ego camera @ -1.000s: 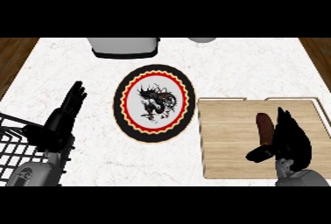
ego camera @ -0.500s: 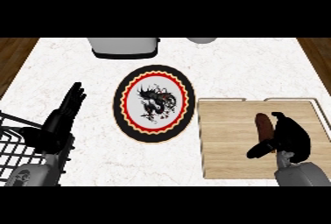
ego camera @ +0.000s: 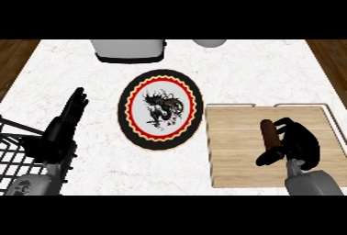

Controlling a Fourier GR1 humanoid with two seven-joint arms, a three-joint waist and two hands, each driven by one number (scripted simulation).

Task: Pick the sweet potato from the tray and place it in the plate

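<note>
A dark brown sweet potato (ego camera: 269, 133) lies lengthwise on the wooden tray (ego camera: 234, 151) at the right. My right hand (ego camera: 298, 143) is over it, fingers curled round its right side and thumb crossing under its near end. Whether it is lifted off the tray I cannot tell. The plate (ego camera: 160, 109), black-rimmed with a red and yellow ring and a dark dragon figure on white, lies in the middle of the counter, left of the tray. My left hand (ego camera: 62, 126) rests open at the left, fingers straight and pointing away.
A black wire rack (ego camera: 19, 151) fills the lower left corner beside my left forearm. A grey appliance (ego camera: 129, 49) and a pale round vessel (ego camera: 209, 42) stand at the counter's far edge. White marble counter lies between plate and tray.
My right hand's fingers have curled in round the sweet potato, which they were spread above before. The left hand has not moved.
</note>
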